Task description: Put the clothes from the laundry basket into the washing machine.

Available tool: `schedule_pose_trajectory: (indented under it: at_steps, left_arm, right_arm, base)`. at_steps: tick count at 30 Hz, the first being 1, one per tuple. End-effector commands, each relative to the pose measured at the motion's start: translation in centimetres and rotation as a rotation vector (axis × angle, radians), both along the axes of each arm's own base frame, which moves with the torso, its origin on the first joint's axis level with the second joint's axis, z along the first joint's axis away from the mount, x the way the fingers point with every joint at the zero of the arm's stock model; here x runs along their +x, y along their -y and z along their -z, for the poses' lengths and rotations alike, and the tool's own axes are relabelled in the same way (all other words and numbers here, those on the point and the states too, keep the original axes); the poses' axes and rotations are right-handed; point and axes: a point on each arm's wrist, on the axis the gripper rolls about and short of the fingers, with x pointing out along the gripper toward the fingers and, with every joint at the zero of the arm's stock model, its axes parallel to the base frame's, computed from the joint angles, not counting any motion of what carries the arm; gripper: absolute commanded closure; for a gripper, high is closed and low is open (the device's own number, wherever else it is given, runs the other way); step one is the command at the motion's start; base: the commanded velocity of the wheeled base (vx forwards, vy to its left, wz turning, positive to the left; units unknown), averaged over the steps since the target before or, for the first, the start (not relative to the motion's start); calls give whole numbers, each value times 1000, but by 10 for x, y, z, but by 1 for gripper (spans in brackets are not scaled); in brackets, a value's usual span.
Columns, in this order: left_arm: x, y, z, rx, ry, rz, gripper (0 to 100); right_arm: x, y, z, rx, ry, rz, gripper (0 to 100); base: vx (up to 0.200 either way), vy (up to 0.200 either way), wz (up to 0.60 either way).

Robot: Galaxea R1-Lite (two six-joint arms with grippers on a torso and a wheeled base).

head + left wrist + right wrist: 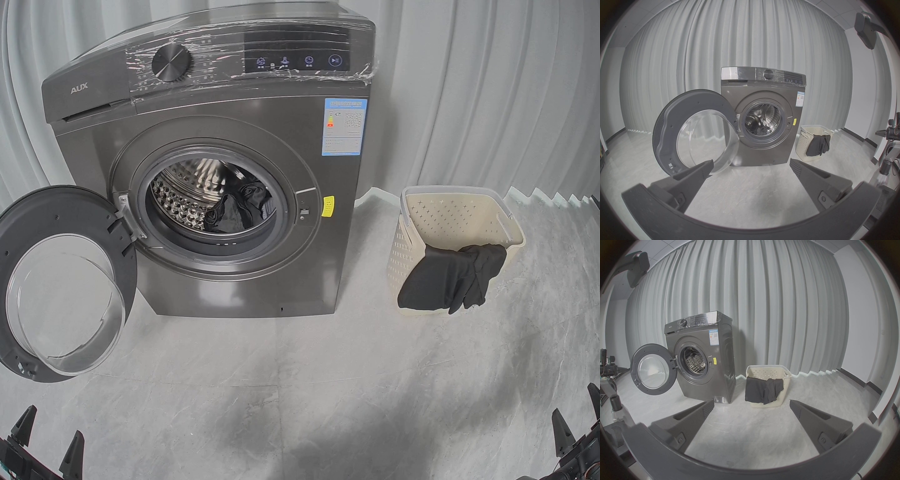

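A grey front-loading washing machine stands on the floor with its round door swung wide to the left. Dark clothes lie inside the drum. To the machine's right sits a cream laundry basket with a black garment draped over its front rim. My left gripper is low at the near left, open and empty, far from the machine. My right gripper is low at the near right, open and empty, well short of the basket. The basket and garment face the right wrist view.
Pale pleated curtains hang behind the machine and basket. Bare grey floor stretches between me and both. The open door juts out over the floor at the left. My right arm shows off to one side in the left wrist view.
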Motion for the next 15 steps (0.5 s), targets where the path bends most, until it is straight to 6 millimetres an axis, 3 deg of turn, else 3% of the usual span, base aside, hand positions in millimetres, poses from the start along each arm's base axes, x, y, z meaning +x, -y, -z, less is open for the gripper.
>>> schedule_pose_trajectory:
  at_steps: [1, 15]
  left_arm:
    - [0, 0, 4, 2, 0, 0, 0]
    - [0, 0, 4, 0, -2, 0, 0]
  right_arm:
    - [0, 0, 4, -1, -2, 0, 0]
    - [0, 0, 4, -1, -2, 0, 0]
  base:
    - [0, -200, 0]
    - [0, -200, 0]
